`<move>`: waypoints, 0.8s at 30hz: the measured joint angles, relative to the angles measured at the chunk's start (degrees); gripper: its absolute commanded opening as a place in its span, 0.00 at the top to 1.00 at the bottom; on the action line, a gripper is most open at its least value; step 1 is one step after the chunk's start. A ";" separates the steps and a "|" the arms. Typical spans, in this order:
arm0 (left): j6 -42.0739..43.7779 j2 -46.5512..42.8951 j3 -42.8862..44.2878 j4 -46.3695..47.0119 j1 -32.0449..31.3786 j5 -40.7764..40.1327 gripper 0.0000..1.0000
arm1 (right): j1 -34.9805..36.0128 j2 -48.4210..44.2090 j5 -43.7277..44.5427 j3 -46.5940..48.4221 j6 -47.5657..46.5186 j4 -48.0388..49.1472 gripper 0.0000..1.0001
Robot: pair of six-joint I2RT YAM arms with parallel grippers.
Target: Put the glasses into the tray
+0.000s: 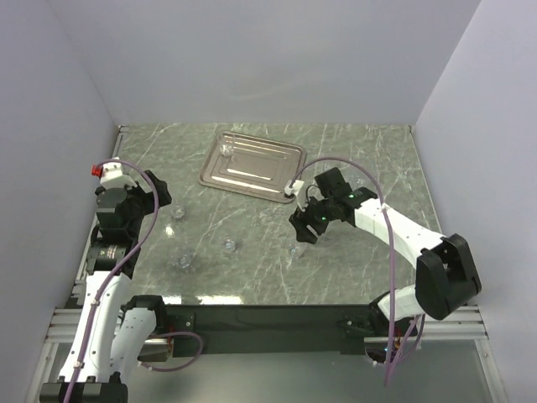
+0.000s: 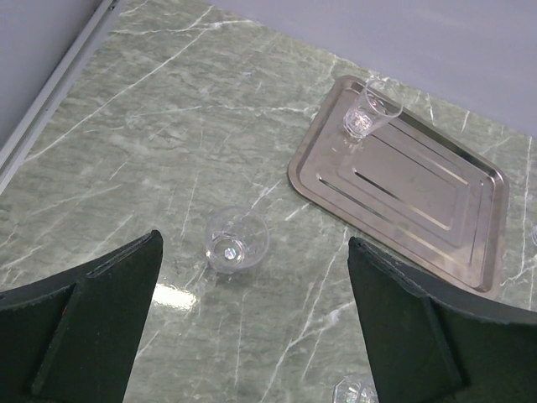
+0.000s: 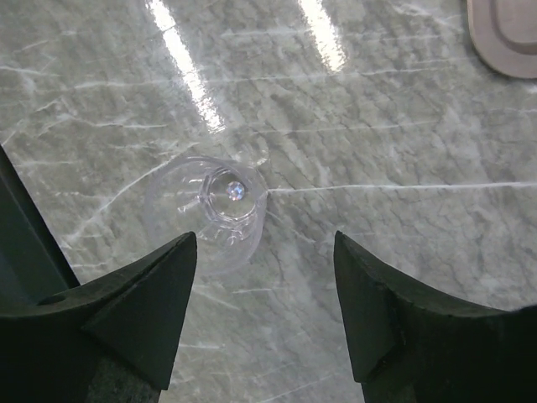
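Observation:
The silver tray point(image 1: 252, 172) lies at the back middle of the table, with one clear glass point(image 1: 226, 149) standing in its far left corner. Other glasses point(image 1: 178, 211) point(image 1: 228, 245) point(image 1: 185, 260) stand on the marble. My left gripper point(image 1: 162, 198) hovers open; in its wrist view a glass point(image 2: 235, 241) sits on the table just beyond the left gripper point(image 2: 253, 245), with the tray point(image 2: 419, 193) and its glass point(image 2: 369, 111) farther off. My right gripper point(image 1: 300, 230) is open above a glass point(image 3: 210, 210), which sits ahead of the right gripper point(image 3: 264, 241), near its left finger point(image 3: 143, 311).
Grey walls close in the table on three sides. A metal rail point(image 2: 50, 92) runs along the left edge. Another glass point(image 2: 357, 392) shows at the bottom of the left wrist view. A corner of the tray point(image 3: 508, 34) shows in the right wrist view.

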 measured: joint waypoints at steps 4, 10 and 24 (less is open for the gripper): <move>0.00 -0.07 0.00 0.04 0.00 0.02 0.02 | 1.79 2.91 2.71 0.37 1.27 0.00 0.32; -0.02 -0.35 0.00 0.04 0.00 0.02 0.03 | 2.49 5.70 5.62 0.39 2.25 0.02 0.48; 0.00 -0.44 0.00 0.15 0.00 0.04 0.03 | 4.17 11.47 7.30 8.33 1.05 -4.92 1.00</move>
